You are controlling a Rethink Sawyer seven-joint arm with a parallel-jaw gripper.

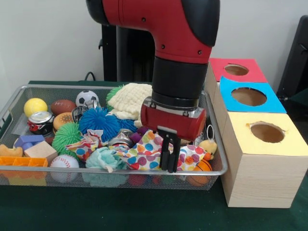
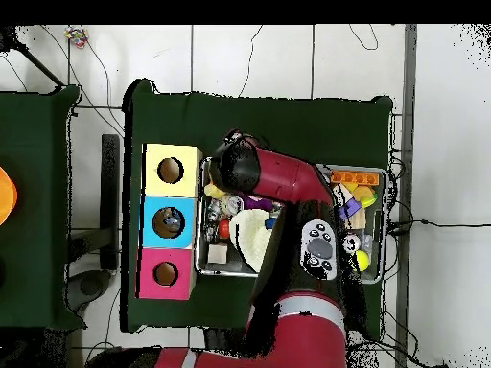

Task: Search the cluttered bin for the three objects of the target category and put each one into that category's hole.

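- The gripper (image 1: 169,159) hung low in the wire bin (image 1: 14,103), near its front rim.
- Its black fingers (image 1: 165,153) were close together, and I could not tell if they held anything.
- A spotted cloth (image 1: 144,154) lay right under and just left of the gripper.
- The three boxes (image 1: 262,163) with holes stood off to its right, outside the bin.
- The yellow hole (image 1: 267,132) was the nearest one.

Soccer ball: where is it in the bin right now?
In the front view the soccer ball sits at the back of the mesh bin, left of centre, between the brown football and the cream knitted cloth.
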